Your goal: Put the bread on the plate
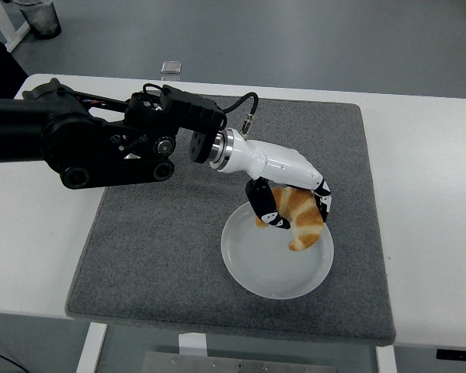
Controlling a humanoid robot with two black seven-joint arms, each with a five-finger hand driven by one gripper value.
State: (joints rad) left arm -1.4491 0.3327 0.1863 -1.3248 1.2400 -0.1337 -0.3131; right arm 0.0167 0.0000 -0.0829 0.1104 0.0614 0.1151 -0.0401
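A golden croissant (301, 219) hangs in my left hand (292, 208), whose black fingers are curled around it. The hand is over the upper right part of the white plate (256, 268), which lies on the grey mat (171, 249). The croissant's lower tip is close above the plate's surface; I cannot tell whether it touches. My left arm (101, 144) reaches in from the left edge across the mat. The right arm is out of sight.
The grey mat covers most of the white table (427, 179). A small clear object (170, 70) sits at the table's far edge, behind the mat. A dark container (40, 17) stands on the floor at the top left.
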